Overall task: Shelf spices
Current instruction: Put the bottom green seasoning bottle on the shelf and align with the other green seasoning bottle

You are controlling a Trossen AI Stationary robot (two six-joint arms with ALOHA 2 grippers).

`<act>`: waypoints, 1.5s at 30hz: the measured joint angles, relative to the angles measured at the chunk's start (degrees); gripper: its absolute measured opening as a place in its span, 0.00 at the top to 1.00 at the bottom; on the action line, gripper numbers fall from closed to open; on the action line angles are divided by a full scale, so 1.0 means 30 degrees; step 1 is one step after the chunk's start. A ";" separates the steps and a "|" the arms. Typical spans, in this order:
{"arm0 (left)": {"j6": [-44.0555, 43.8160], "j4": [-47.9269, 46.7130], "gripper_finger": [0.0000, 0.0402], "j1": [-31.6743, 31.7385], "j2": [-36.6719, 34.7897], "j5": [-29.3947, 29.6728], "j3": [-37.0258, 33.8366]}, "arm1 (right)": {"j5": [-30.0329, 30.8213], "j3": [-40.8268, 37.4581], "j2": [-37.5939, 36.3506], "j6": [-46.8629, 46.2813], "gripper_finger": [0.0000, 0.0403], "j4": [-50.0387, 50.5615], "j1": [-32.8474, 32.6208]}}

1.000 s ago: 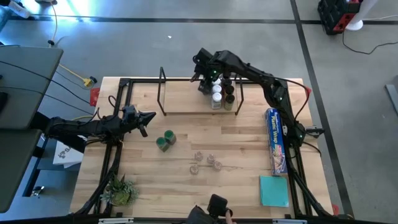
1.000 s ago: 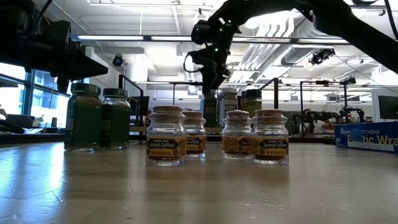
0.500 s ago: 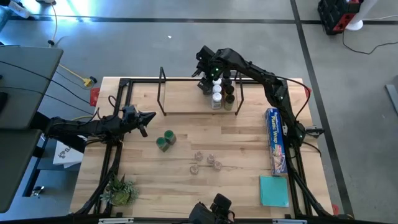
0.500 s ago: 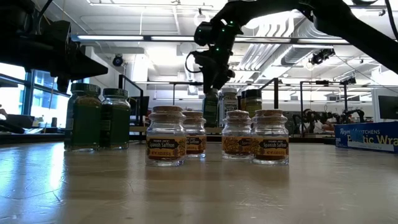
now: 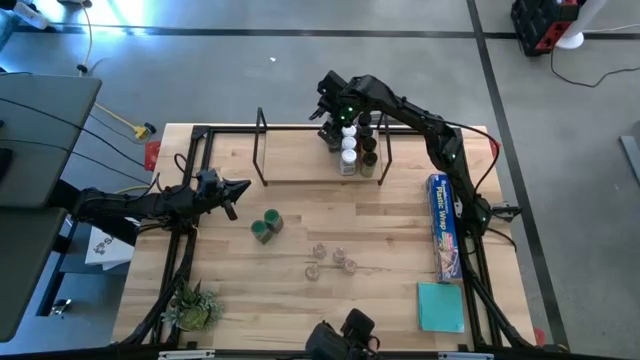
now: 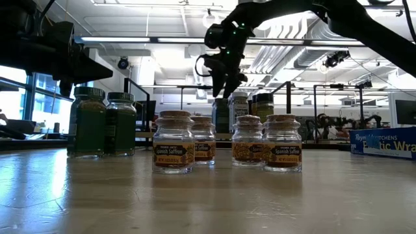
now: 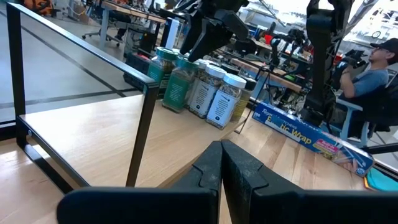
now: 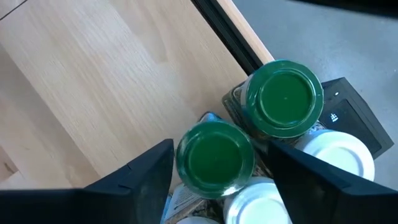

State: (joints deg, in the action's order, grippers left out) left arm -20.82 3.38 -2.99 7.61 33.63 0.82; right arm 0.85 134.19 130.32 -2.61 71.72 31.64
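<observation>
A: Spices point(image 5: 349, 148) stand clustered on the shelf point(image 5: 300, 165) at the table's point(image 5: 240, 300) far edge, toward the shelf's right hoop. My right gripper point(image 5: 333, 122) hangs just above that cluster, fingers spread.

B: Spread around what?

A: My right wrist view shows them straddling a green-lidded jar point(image 8: 215, 157), with a gap on each side. A second green lid point(image 8: 285, 98) and white lids point(image 8: 339, 155) crowd beside it. From overhead, my arm hides those green lids.

B: And elsewhere?

A: Two green jars point(image 5: 266, 226) and four clear saffron jars point(image 6: 227, 148) wait mid-table. A plastic-wrap box point(image 5: 444, 226) lies along the right edge. My left gripper point(image 5: 235, 190), pressed together, waits near the left edge.
</observation>
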 joint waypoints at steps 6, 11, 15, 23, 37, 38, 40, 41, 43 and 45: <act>0.0000 0.0000 0.99 -0.0004 -0.0001 0.0000 0.0000 | -0.0002 0.0000 0.0002 -0.0352 0.34 -0.0515 0.0000; 0.0000 0.0000 0.99 -0.0002 -0.0004 0.0006 0.0002 | -0.0126 0.0213 -0.0443 -0.0418 0.34 -0.0803 -0.0001; 0.0000 0.0000 0.99 -0.0004 0.0003 0.0000 0.0007 | -0.0151 0.0284 -0.0858 0.0828 0.36 -0.0114 -0.0215; 0.0000 0.0003 0.99 0.0001 -0.0002 0.0003 0.0000 | -0.3771 -0.0061 -0.1051 0.4303 0.62 0.2459 -0.1502; 0.0000 0.0000 0.99 0.0002 0.0002 -0.0006 0.0000 | 0.1724 -0.1752 -0.0962 0.3481 0.97 0.0112 -0.1928; 0.0000 0.0004 0.99 -0.0001 -0.0002 0.0000 0.0002 | 0.1726 -0.1758 -0.0946 0.3490 0.97 -0.0059 -0.1914; 0.0000 0.0004 0.99 -0.0004 -0.0001 0.0007 0.0000 | 0.1731 -0.1756 -0.0867 0.3446 0.97 -0.0501 -0.1814; 0.0000 0.0000 0.99 -0.0003 0.0001 0.0000 0.0002 | 0.1724 -0.1756 -0.0839 0.3369 0.97 -0.0622 -0.1764; 0.0000 0.0003 0.99 0.0003 -0.0002 0.0000 0.0003 | 0.1706 -0.1763 -0.0738 0.3196 0.97 -0.0891 -0.1678; 0.0000 0.0000 0.99 -0.0003 0.0003 0.0000 0.0006 | 0.1648 -0.1763 -0.0717 0.2741 0.97 -0.1204 -0.1641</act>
State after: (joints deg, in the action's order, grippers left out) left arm -20.82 3.38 -3.00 7.62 33.63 0.84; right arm 5.79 128.90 128.17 5.61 68.10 26.72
